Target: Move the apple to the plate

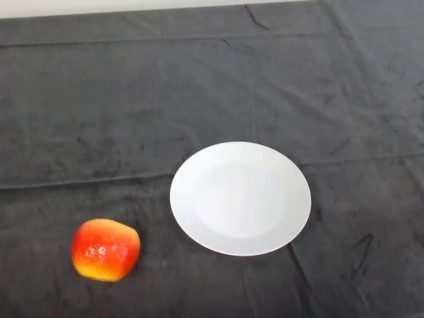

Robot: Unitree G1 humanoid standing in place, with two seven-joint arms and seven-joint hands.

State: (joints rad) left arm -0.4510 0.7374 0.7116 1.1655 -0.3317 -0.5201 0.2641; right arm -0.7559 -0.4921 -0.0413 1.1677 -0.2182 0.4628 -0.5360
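Note:
A red and yellow apple sits on the dark cloth at the lower left of the head view. A white round plate lies on the cloth near the middle, to the right of the apple and a little farther back. Nothing is on the plate. A gap of dark cloth separates the apple from the plate's rim.
The dark cloth covers the whole table, with creases across it. A pale strip runs along the table's far edge at the top.

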